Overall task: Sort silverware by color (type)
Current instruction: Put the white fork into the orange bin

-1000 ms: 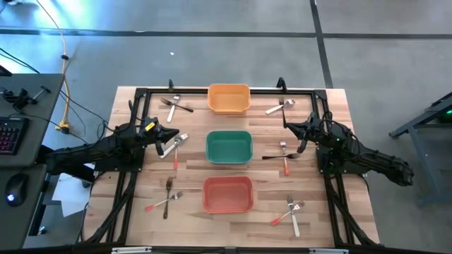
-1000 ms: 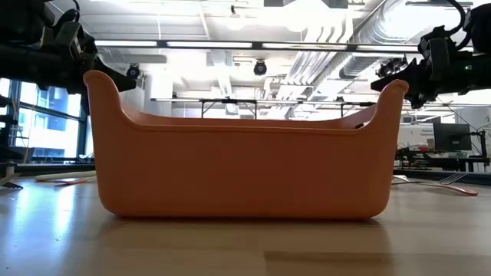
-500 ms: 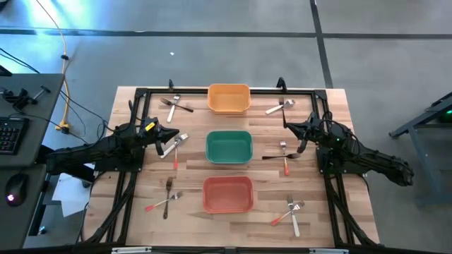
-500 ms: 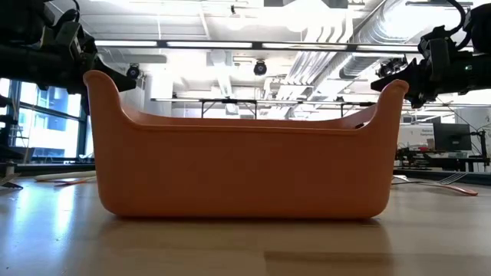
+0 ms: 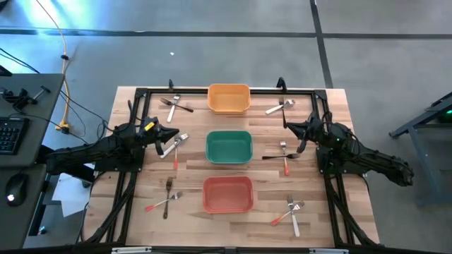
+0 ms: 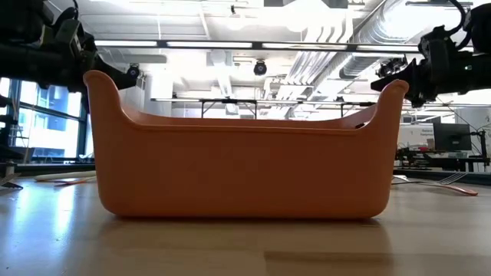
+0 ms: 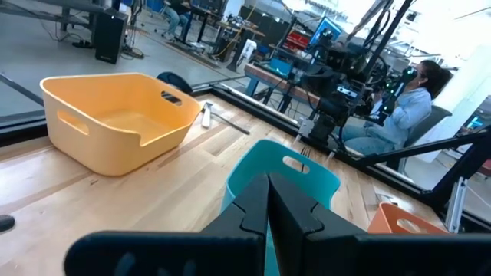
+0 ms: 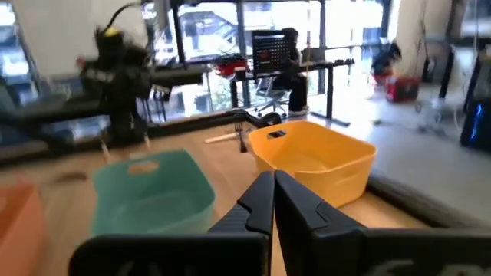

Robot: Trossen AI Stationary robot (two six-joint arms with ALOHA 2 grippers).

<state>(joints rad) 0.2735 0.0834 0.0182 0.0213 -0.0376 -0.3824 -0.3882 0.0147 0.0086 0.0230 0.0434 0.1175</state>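
On wood table (image 5: pixel 191 162) — slim forks (image 5: pixel 174 145), rectangular bins (image 5: pixel 229 147)

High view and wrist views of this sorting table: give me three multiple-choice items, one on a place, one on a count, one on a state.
1. Which rectangular plastic bin sits between the other two in the row down the table's middle?
A. orange bin
B. green bin
C. red bin

2. How many plastic bins are on the wooden table?
A. two
B. three
C. five

3. How do both grippers stand?
A. shut, holding nothing
B. open wide
C. shut on forks

Answers:
1 B: the green bin lies between the orange bin and red bin.
2 B: three show on the wooden table.
3 A: left gripper and right gripper have fingers pressed together, empty.
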